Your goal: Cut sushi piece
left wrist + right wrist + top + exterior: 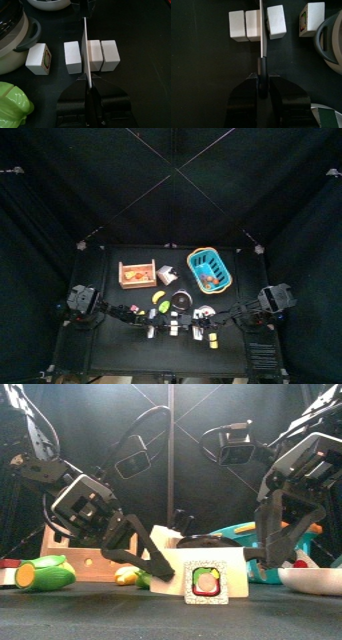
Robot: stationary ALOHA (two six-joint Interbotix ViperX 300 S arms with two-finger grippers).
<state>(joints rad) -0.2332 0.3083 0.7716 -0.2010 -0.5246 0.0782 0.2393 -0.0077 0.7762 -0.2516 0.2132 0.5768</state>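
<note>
A row of white sushi pieces (pixel 72 56) lies on the black table, with one more piece (pixel 39 58) set apart beside it. My left gripper (pixel 87 95) is shut on a knife (pixel 85 50), whose thin blade stands in the gap between two of the row's pieces. In the right wrist view my right gripper (pixel 261 85) is shut on a dark-handled knife (pixel 260 30) that points into a gap in the same row (pixel 252 24). The front view shows one sushi piece (pixel 205 581) end-on, with its green and orange filling.
A wooden crate (pixel 136 275) and a blue basket (pixel 210 269) stand at the back of the table. A round pot (pixel 13 35) and a green toy (pixel 13 102) sit close to the row. At the front right lies a white bowl (pixel 314 579).
</note>
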